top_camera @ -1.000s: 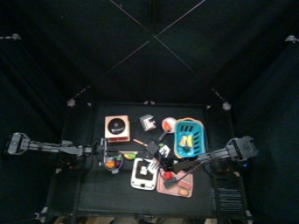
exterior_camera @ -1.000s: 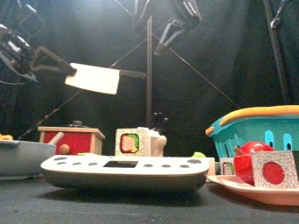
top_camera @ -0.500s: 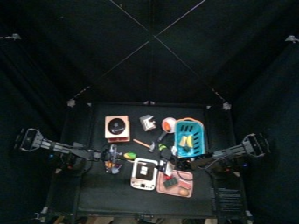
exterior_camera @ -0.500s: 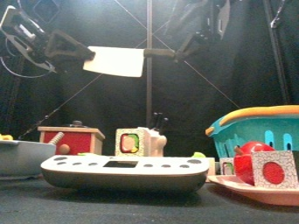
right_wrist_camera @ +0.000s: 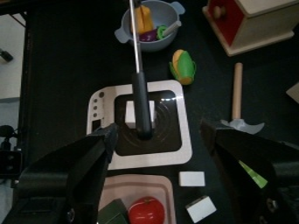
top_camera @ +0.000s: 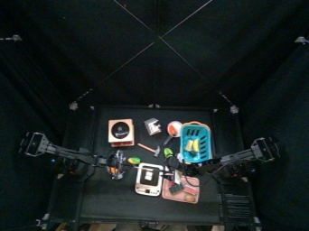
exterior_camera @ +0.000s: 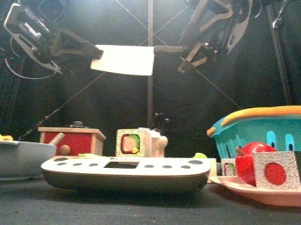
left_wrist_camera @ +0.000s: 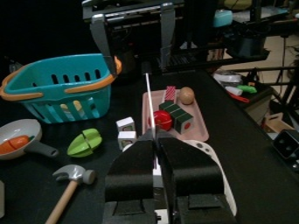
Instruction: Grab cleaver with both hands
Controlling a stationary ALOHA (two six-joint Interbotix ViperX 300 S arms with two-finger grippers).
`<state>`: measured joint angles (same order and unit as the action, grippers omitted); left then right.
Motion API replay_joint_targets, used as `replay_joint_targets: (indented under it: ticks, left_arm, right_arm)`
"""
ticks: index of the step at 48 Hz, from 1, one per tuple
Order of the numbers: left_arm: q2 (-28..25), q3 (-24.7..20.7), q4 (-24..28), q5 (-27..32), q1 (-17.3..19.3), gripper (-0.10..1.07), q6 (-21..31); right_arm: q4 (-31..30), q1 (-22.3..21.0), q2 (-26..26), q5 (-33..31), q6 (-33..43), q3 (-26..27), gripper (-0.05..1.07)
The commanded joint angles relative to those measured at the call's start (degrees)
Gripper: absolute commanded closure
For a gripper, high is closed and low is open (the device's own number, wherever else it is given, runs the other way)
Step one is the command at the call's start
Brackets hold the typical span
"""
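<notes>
Aloft, the cleaver [exterior_camera: 125, 60] lies level, handle toward the wide-open right gripper [exterior_camera: 188, 61], blade clamped by the left gripper [exterior_camera: 73, 48].

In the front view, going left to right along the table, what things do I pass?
Grey bowl → red box → white scale → teal basket → pink tray.
</notes>
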<state>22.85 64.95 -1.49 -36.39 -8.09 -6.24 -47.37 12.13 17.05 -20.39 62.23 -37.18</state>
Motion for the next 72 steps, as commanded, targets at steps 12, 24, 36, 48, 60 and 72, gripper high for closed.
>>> replay_joint_targets:
  ticks: [12, 24, 36, 48, 60, 72]
  left_arm:
    - [-1.23, -2.11, -0.44, -1.58, 0.09, 0.64, -0.18]
    - [-1.41, -1.76, -0.44, -1.58, 0.53, 0.64, -0.18]
    - [-3.08, -1.85, -0.44, -1.58, 1.14, 0.64, -0.18]
    - [-3.69, -2.11, -1.32, -1.58, 1.85, 0.64, -0.09]
    - [-3.69, -1.85, -2.29, -1.58, 2.29, 0.64, -0.26]
    - [-3.69, -1.32, -2.29, -1.58, 2.20, 0.64, -0.18]
  right_arm:
    - [0.18, -1.14, -1.76, 2.99, -0.09, 1.93, -0.01]
    - [0.18, -1.49, -2.99, 3.08, -0.09, 2.90, -0.01]
    - [0.18, -1.49, -3.43, 3.16, -0.09, 3.25, 0.10]
    - [1.49, -1.49, -4.66, 2.99, -0.18, 2.90, 0.33]
    - [2.20, -2.29, -5.45, 2.64, -0.18, 3.16, 0.44]
    - [2.20, -2.72, -5.19, 2.64, -0.18, 3.34, 0.60]
